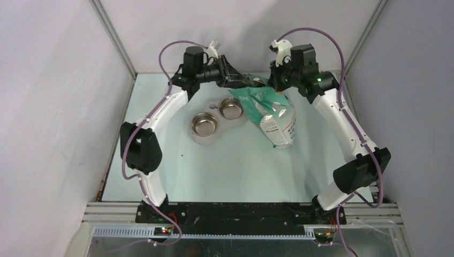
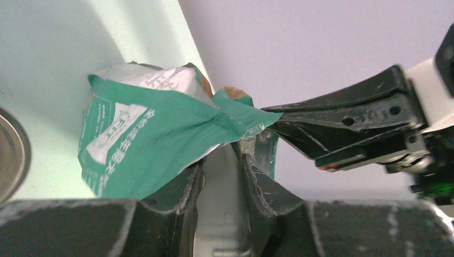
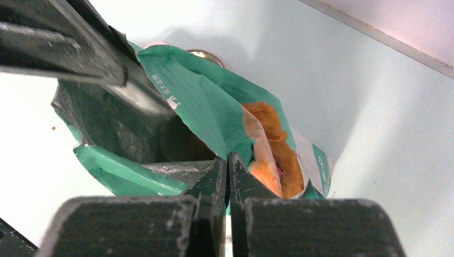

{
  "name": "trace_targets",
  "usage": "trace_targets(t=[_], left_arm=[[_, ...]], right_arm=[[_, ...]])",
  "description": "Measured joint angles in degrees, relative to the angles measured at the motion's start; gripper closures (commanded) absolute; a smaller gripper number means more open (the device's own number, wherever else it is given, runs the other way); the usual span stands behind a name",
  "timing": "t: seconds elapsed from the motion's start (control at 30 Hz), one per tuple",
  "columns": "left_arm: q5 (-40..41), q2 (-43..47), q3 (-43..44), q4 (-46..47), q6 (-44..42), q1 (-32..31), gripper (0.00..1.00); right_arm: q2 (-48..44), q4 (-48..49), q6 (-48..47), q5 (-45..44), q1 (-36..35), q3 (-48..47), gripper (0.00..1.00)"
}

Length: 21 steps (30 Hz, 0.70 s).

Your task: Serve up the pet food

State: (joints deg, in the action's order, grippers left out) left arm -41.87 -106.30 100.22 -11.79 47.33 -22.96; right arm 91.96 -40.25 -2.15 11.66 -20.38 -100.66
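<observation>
At the table's 12 o'clock, one gripper holds the teal bag (image 1: 273, 115) by its mouth.
The left gripper (image 1: 239, 80) grasps a grey scoop that reaches into the mouth, its fingers part-spread over the handle. The right gripper (image 1: 272, 81), at 3 o'clock, is pinched tight on the rim. The pet food is hidden: the mouth between the fingers is dark inside. The bag's white characters are tilted but clear in the left wrist view.

I watch from above and behind the arm bases (image 1: 155, 210), the whole table (image 1: 160, 176) in frame; both wrist cameras look close-up at the teal-green bag (image 1: 275, 120), which all three views share.
</observation>
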Motion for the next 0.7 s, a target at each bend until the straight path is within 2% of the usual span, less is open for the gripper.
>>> trace_targets(t=[0.23, 0.7], left_arm=[[-2.49, 1.86, -7.93, 11.50, 15.15, 5.14, 1.00], [-2.99, 4.98, -13.81, 20.68, 25.27, 7.89, 1.00]], right_arm=[[-0.94, -1.38, -2.43, -3.58, -0.22, -0.09, 1.00], [-1.22, -5.31, -6.01, -8.13, -1.05, -2.99, 1.00]])
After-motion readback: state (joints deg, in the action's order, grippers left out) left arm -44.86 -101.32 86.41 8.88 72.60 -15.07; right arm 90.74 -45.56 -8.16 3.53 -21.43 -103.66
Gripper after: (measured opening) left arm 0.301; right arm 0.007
